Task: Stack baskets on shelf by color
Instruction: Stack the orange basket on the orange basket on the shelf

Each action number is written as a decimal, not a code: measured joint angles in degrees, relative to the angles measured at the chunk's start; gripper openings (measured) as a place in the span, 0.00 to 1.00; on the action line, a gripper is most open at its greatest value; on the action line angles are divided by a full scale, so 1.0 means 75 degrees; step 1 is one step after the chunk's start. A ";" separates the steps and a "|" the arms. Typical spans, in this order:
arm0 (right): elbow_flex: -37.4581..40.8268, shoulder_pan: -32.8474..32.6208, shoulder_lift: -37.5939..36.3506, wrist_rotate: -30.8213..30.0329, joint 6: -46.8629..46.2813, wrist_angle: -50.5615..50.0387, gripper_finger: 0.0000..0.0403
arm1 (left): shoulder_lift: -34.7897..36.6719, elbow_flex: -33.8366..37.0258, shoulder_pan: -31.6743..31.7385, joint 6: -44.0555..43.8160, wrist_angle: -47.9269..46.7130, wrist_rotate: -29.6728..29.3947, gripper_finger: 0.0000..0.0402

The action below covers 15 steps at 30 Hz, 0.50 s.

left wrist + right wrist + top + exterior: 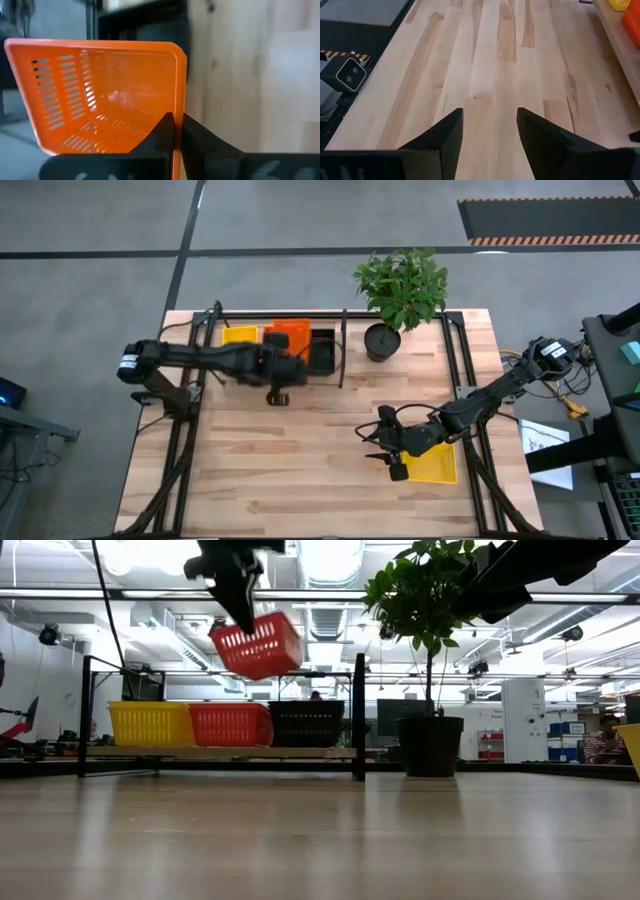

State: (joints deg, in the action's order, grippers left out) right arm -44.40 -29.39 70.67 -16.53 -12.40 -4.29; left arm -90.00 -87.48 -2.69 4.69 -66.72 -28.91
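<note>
My left gripper (176, 120) is shut on a red-orange basket (258, 645), held up in the air over the shelf (300, 752). Standing on the shelf board in a row are a yellow basket (150, 725), a red-orange basket (230, 725) and a black basket (305, 723). Another yellow basket (438, 465) rests on the tabletop at the right. My right gripper (487, 130) hovers beside it, open, with only bare wood between its fingers. My left gripper pinches one side wall of the red-orange basket at its rim (179, 107), with one finger (164, 127) inside the basket and the other outside. The fingers slant down onto it from the table's left. The basket hangs tilted, lifted clear above the baskets on the shelf.
A potted plant (400, 290) in a black round pot (430, 745) stands at the far right of the shelf. Black metal rods (358, 715) frame the shelf and run along the table's sides. Bare wood lies across the table's middle and near side.
</note>
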 joint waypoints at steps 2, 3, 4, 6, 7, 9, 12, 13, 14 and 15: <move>0.0003 0.0000 0.0000 0.0000 -0.0003 -0.0006 0.44 | 0.0000 0.0053 0.0346 -0.0003 -0.0051 0.0094 0.00; 0.0003 0.0000 0.0000 0.0000 -0.0003 -0.0006 0.44 | 0.0000 0.0103 0.0500 0.0000 -0.0049 0.0156 0.00; 0.0003 0.0000 0.0000 0.0000 -0.0003 -0.0012 0.44 | -0.0002 0.0163 0.0653 0.0000 -0.0041 0.0223 0.00; 0.0006 0.0000 0.0000 0.0000 -0.0016 -0.0015 0.44 | -0.0014 0.0323 0.0888 -0.0004 -0.0043 0.0275 0.00; 0.0006 0.0000 0.0000 0.0000 -0.0039 -0.0015 0.44 | -0.0018 0.0403 0.0982 -0.0003 -0.0048 0.0279 0.00; 0.0006 0.0000 0.0000 0.0003 -0.0073 -0.0017 0.44 | -0.0020 0.0555 0.1140 0.0003 -0.0044 0.0293 0.00; 0.0009 0.0000 0.0000 0.0003 -0.0079 -0.0017 0.44 | -0.0020 0.0743 0.1287 0.0011 -0.0030 0.0471 0.00; 0.0009 0.0000 0.0000 0.0002 -0.0082 -0.0020 0.44 | -0.0020 0.0808 0.1311 0.0012 -0.0031 0.0509 0.00; 0.0009 0.0000 0.0000 0.0003 -0.0081 -0.0018 0.44 | -0.0020 0.0881 0.1315 0.0012 -0.0026 0.0525 0.00; 0.0009 0.0000 0.0000 0.0003 -0.0077 -0.0020 0.44 | -0.0020 0.0955 0.1322 0.0012 -0.0021 0.0525 0.00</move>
State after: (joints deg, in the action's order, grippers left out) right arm -44.34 -29.39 70.67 -16.51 -12.98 -4.45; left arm -90.15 -80.32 7.22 4.78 -66.88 -24.97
